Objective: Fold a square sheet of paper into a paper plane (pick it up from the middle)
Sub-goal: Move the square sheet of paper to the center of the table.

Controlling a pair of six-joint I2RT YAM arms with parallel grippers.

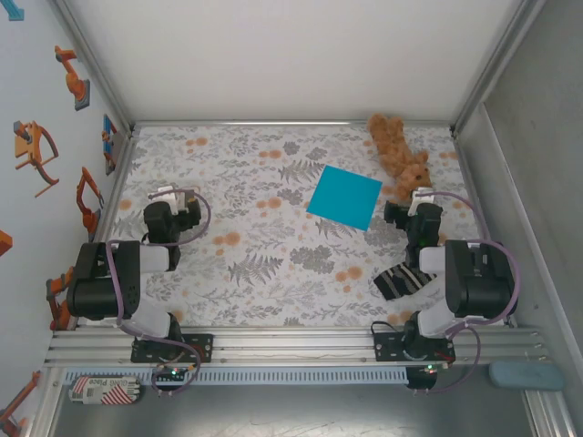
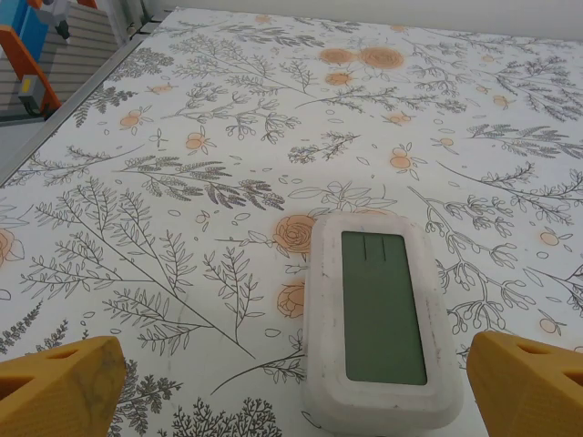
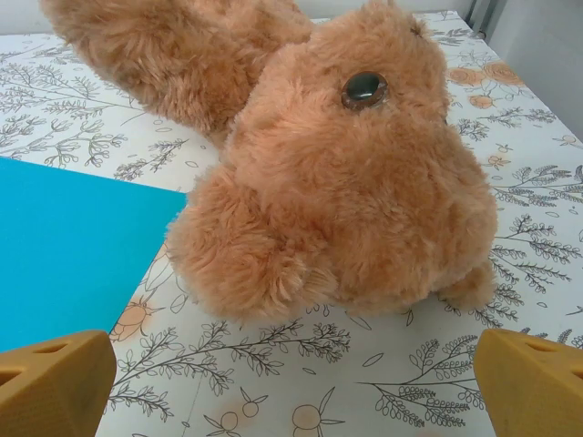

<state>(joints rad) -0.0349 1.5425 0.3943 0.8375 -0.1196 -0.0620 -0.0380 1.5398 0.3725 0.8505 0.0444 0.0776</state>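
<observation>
The square sheet of paper (image 1: 344, 197) lies flat and unfolded on the floral table, right of the middle; its cyan corner (image 3: 64, 255) fills the left of the right wrist view. My right gripper (image 1: 421, 197) hovers just right of the sheet, open (image 3: 296, 391), with bare table between its yellow fingertips (image 3: 55, 382) and the teddy bear right ahead. My left gripper (image 1: 173, 194) is far off at the table's left side, open (image 2: 296, 391) above a white device. No paper plane shape is visible.
A brown teddy bear (image 1: 399, 153) (image 3: 337, 164) lies at the back right, beside the sheet. A white device with a grey screen (image 2: 381, 319) lies under the left gripper. A dark striped cloth (image 1: 404, 280) sits by the right arm's base. Metal frame rails edge the table (image 1: 273, 273).
</observation>
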